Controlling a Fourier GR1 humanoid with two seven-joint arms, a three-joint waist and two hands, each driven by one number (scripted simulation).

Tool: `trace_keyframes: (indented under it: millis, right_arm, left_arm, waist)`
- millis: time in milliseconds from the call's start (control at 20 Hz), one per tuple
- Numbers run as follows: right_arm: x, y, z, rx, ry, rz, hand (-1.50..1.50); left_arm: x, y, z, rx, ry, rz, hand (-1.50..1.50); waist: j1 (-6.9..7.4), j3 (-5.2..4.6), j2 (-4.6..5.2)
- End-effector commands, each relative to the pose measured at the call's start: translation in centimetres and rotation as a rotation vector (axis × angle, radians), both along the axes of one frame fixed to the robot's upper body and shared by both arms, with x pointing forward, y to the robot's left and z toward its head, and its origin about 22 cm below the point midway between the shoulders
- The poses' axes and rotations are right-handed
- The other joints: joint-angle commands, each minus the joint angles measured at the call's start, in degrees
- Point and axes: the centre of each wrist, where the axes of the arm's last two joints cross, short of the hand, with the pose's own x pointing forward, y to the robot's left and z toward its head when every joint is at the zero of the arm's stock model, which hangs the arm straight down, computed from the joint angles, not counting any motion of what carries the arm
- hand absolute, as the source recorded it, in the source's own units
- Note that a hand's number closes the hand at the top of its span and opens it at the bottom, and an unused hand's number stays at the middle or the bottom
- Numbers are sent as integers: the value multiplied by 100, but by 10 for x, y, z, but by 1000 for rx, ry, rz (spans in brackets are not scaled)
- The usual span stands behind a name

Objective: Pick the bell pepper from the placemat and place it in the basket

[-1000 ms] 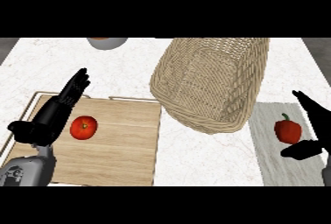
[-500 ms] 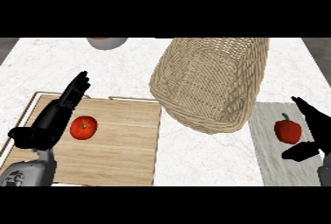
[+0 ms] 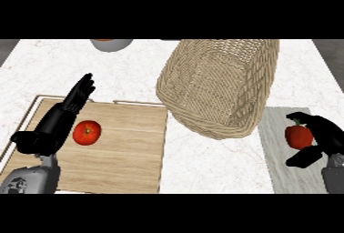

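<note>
Red and shiny, the bell pepper [image 3: 298,137] sits on the grey placemat [image 3: 287,170] at the right side of the counter, close to the robot. The right hand [image 3: 321,142] is right beside it. Its fingers curve over the top and far side of the pepper and its thumb sticks out lower down, so the hand is cupped round it but not closed on it yet. I cannot tell if the fingers already touch the skin.

A pepper like this is probably light and hollow. Its skin looks smooth, so it may slip. It looks firm enough to squeeze a little without a dent. The best place to hold it is likely round its fat middle, fingers on one side and thumb on the other, not by the small dark stem on top.

On the left, a wooden board [image 3: 114,145] holds a red tomato [image 3: 87,132]. The left hand [image 3: 59,120] rests there with straight fingers pointing up, just beside the tomato.

Farther back is the woven basket [image 3: 222,86]. It is big and upright, with one edge just beside the placemat. The counter [image 3: 134,73] is white stone with thin pink lines. At the far edge sits a grey bowl [image 3: 111,44].
</note>
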Motion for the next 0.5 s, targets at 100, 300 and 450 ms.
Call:
trace_keyframes:
  millis: [100, 300, 450]
  right_arm:
    - [-3, 4, -22, -19, 43, 42, 150]
    - [6, 14, -23, -76, 21, 106, 150]
    - [0, 8, -25, -155, 3, 174, 150]
  left_arm:
    - [-8, -6, 2, -7, 3, 10, 0]
    - [2, -6, 5, -9, -2, -7, 0]
    - [17, -5, 8, 11, 5, 13, 0]
  waist:
    - [3, 33, 17]
    - [15, 34, 23]
    - [-10, 34, 28]
